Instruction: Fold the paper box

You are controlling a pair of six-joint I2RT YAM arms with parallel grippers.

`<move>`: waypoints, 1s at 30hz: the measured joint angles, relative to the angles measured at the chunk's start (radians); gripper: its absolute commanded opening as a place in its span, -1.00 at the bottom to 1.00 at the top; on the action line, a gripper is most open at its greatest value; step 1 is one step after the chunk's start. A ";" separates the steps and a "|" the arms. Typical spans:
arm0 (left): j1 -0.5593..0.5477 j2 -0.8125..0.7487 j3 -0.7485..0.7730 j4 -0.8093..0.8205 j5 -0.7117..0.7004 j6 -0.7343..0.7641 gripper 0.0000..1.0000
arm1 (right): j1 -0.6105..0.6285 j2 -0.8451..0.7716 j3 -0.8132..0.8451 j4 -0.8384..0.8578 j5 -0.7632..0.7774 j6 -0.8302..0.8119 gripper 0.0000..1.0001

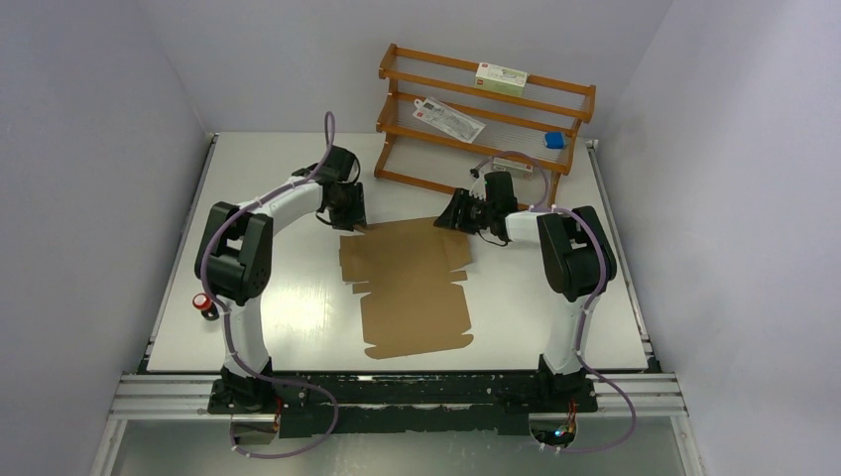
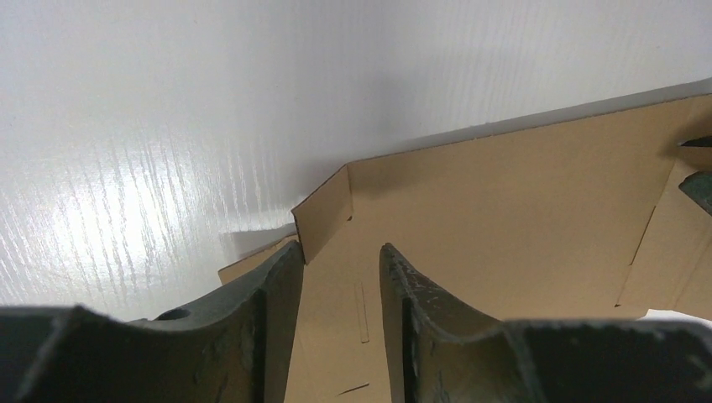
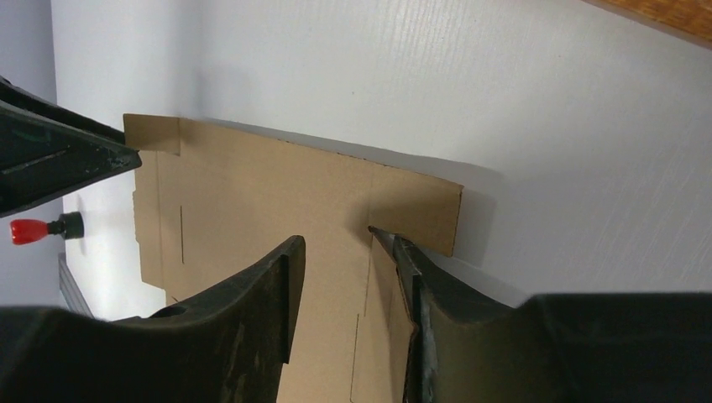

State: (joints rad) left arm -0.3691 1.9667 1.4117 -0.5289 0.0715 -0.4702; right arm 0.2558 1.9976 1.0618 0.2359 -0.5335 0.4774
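The paper box (image 1: 407,283) is a brown cardboard sheet lying mostly flat on the white table. My left gripper (image 1: 349,220) is at its far left corner. In the left wrist view (image 2: 340,252) its jaws are open over the sheet (image 2: 520,210), and a small corner flap (image 2: 323,210) stands up against the left finger. My right gripper (image 1: 458,216) is at the far right corner. In the right wrist view (image 3: 336,235) its jaws are open over the sheet (image 3: 252,201), and the side flap (image 3: 420,210) is raised along the right finger.
A wooden rack (image 1: 486,109) stands at the back, just behind the right gripper, holding a white and green carton (image 1: 501,76), a packet (image 1: 448,119) and a blue item (image 1: 554,140). A small red-capped object (image 1: 205,303) sits at the table's left edge.
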 measured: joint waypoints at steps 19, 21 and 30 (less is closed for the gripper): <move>0.035 0.051 0.034 0.001 0.012 0.014 -0.64 | -0.060 -0.011 0.000 -0.016 -0.002 0.010 0.08; 0.040 0.051 0.032 0.000 0.017 0.016 -0.47 | -0.066 -0.011 0.000 -0.016 -0.004 0.013 0.08; 0.060 -0.049 -0.114 0.021 0.058 0.026 0.19 | -0.073 -0.047 -0.068 0.019 -0.036 0.023 0.08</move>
State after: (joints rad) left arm -0.3092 1.9175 1.2972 -0.5083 0.1295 -0.4442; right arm 0.1829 1.9507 0.9943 0.2550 -0.5697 0.5007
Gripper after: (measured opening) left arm 0.537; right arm 0.539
